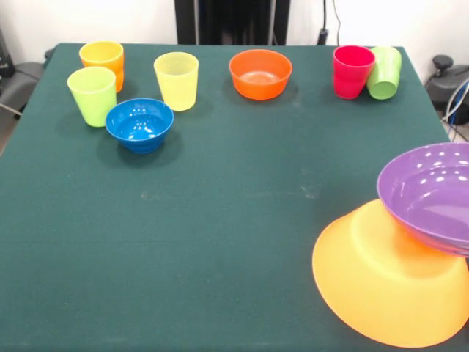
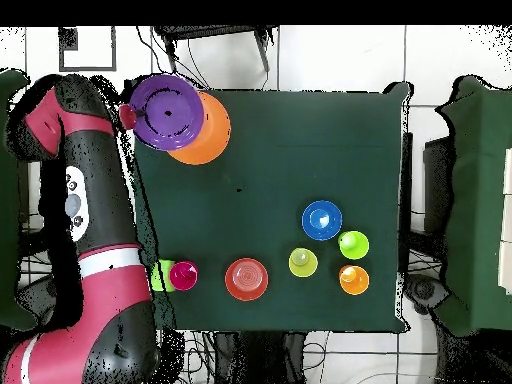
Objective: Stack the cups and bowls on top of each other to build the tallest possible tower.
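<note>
**Purple bowl tilted over the orange-yellow bowl at the desk's corner**

In the front view, the purple bowl [image 1: 432, 194] hangs tilted at the near right corner, its mouth turned up and to the left, held up by my arm over the upturned base of the orange-yellow bowl [image 1: 385, 286], which lies mouth-down on the green desk [image 1: 220, 242]. The two only overlap in view; the purple bowl runs past the picture's right edge.

The other pieces stand along the far side. The red-orange bowl [image 1: 260, 73] is upright near the far middle. To its right the red cup [image 1: 352, 70] stands upright with the green cup [image 1: 385, 72] leaning against it. To the left stands the yellow cup [image 1: 176, 80], then the blue bowl [image 1: 139, 124] a little nearer, with the lime cup [image 1: 92, 95] just beside it and the orange cup [image 1: 102, 61] touching the lime cup from behind.

From overhead, my arm [image 2: 95, 270] runs along the desk's left side, reaching up toward the purple bowl [image 2: 165, 110], which overlaps the orange-yellow bowl [image 2: 208, 135] at that corner. A small red part shows at the purple bowl's left rim, where my pincer holds it.
</note>
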